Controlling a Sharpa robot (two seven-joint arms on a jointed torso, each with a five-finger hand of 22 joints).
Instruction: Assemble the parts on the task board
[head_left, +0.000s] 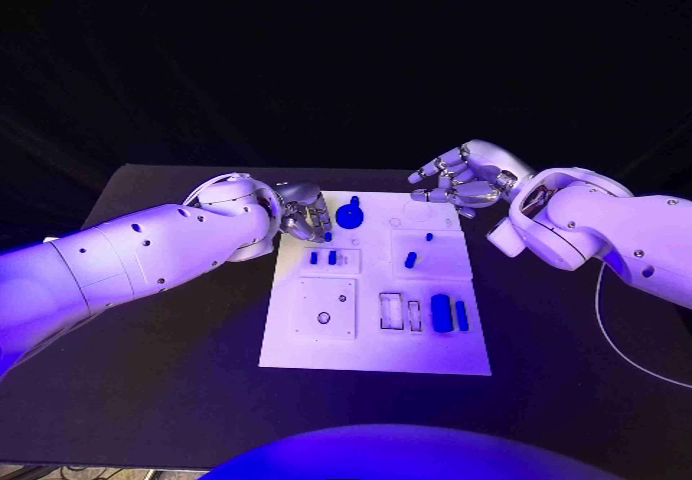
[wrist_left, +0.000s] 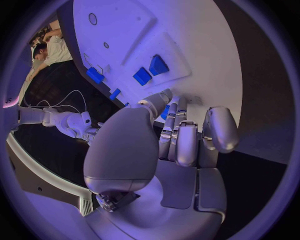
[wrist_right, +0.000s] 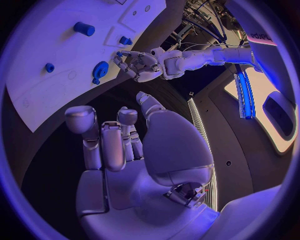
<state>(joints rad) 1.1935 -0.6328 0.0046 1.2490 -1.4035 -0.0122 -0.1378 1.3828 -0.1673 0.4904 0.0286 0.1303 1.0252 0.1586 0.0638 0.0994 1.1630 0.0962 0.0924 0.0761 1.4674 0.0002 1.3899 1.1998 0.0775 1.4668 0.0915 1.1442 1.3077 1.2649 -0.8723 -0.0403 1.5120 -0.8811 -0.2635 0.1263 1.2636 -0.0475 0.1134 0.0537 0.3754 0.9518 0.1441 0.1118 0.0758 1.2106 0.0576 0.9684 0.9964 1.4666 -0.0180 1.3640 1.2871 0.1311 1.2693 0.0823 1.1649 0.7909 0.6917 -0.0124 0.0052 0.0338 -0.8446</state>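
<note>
The white task board (head_left: 368, 350) lies in the middle of the black table. Blue parts sit on it: a round knob (head_left: 349, 215), two small blocks (head_left: 322, 257), a short peg (head_left: 410, 259) and a long block (head_left: 440, 312). My left hand (head_left: 303, 212) hovers over the board's far left corner beside the knob. It pinches a small blue part (wrist_left: 164, 111) between thumb and fingers. My right hand (head_left: 462, 178) hangs above the board's far right corner, fingers loosely bent and apart, holding nothing. The right wrist view shows the knob (wrist_right: 100, 70) and my left hand (wrist_right: 139, 64).
Empty slots (head_left: 392, 310) and a square plate with holes (head_left: 327, 305) mark the board's near half. A thin white cable (head_left: 613, 335) trails on the table at the right. Bare black table surrounds the board.
</note>
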